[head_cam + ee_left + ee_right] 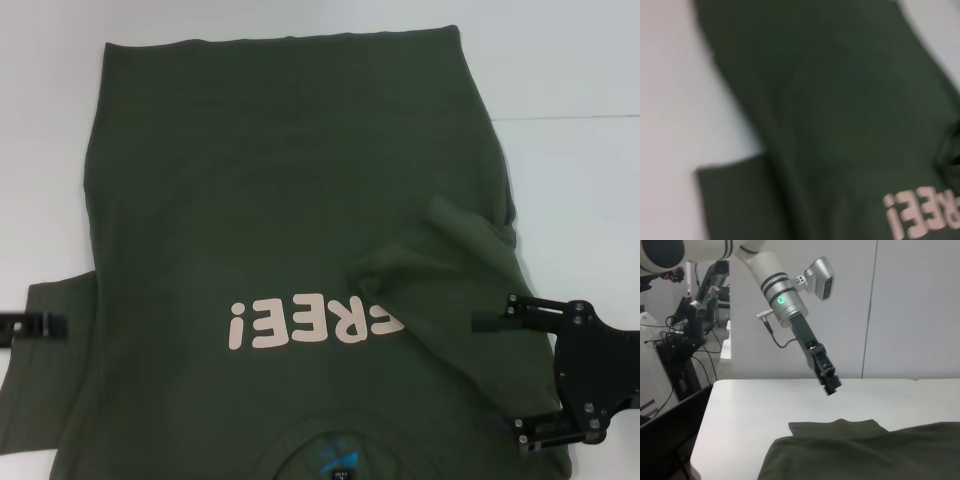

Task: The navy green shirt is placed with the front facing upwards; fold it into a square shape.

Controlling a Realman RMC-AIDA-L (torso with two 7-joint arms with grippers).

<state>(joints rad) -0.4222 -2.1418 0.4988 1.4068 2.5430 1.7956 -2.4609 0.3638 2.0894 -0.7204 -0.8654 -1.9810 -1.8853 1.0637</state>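
Head view: the white bench (580, 60) carries the navy green shirt (290, 180), soft cotton, "FREE!" upward. The right tool (492, 375) hovers spread over the shirt's folded-in sleeve (440, 265). The left tool (45, 326) sits at the opposite sleeve, its grip state unclear.

Shirts: one, the navy green shirt (290, 200), filling the middle of my head view.
Sleeves on it: two, one at the left edge, one folded inward at centre right.
Printed words: one, the lettering (315, 322), lower centre; its first letter is covered.
Collar labels: one, the blue label (335, 458), at the bottom edge.
My grippers: two, my left gripper (40, 326) at the far left edge, my right gripper (515, 375) at lower right.
Tables: one, the white table (580, 160).
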